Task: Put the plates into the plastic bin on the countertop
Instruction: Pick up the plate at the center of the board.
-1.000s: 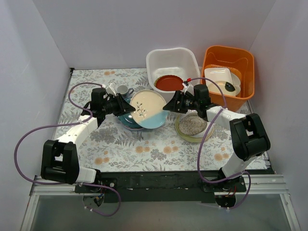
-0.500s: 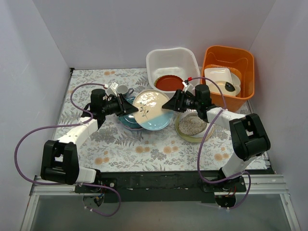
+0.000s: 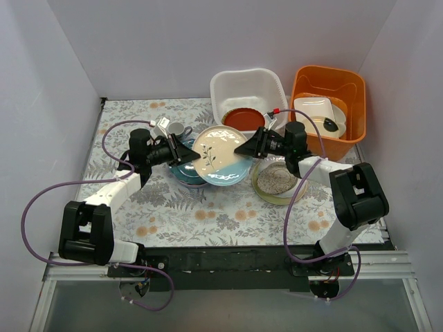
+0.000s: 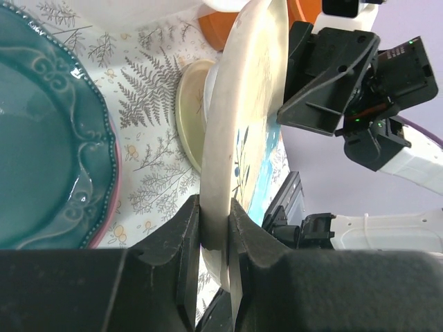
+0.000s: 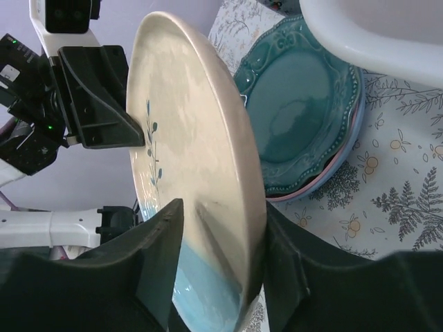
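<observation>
The left gripper (image 4: 214,225), nearly closed, pinches the left rim of the cream-and-blue plate (image 3: 220,155), held tilted just near of the plastic bin (image 3: 216,93). The right gripper (image 5: 220,235), about half open, straddles the plate's right rim; I cannot tell whether it grips.

A raised plate (image 3: 221,158) hangs between stacked plates (image 3: 185,173) left and more stacked plates (image 3: 277,181) right, before the plastic bin (image 3: 246,93).

Bright, even light, soft faint shadows, slight glare, all views sharp
</observation>
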### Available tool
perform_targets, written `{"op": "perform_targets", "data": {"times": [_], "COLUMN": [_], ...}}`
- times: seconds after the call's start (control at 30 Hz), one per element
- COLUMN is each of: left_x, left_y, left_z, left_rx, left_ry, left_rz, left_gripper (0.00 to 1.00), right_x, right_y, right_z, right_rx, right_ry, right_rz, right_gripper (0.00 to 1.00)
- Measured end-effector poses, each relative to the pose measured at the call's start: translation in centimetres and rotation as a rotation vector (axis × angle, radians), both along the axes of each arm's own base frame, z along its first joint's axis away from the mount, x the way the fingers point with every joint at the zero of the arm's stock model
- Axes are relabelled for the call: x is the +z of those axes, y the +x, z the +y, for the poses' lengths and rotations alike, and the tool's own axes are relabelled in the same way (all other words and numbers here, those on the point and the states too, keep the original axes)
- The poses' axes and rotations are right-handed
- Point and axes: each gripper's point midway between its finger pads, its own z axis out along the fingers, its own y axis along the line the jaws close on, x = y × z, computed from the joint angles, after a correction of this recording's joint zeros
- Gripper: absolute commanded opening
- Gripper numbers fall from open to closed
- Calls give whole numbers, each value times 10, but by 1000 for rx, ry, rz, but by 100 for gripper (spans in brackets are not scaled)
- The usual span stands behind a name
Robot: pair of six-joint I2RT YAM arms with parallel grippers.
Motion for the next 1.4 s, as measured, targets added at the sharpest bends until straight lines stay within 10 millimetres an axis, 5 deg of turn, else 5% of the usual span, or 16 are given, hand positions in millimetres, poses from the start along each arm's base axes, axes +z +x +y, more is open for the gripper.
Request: {"op": "perform_targets", "data": {"times": [0.27, 0.7, 1.07, 1.3, 1.4], "left_x": [-1, -5, -9, -9, -9], "left_y": [1, -1, -2, -2, -2], "left_z": [3, 3, 1, 1, 1], "left_rx": [7, 0, 7, 0, 1], "left_ry": [-19, -29, -12, -4, 1], "left_rz": [-1, 15, 25, 15, 14], "left_gripper": [0, 4, 73, 98, 98], "right_x": [7, 7, 4, -5, -9], "right_y": [-5, -6, -10, -13, -14], "right_z": [-4, -4, 3, 4, 4], "right_rx": [41, 55, 75, 78, 78], "right_ry": [94, 79, 46, 17, 8], "right_rz": [42, 48, 19, 30, 42], "right_gripper": [1, 1, 1, 1, 1]}}
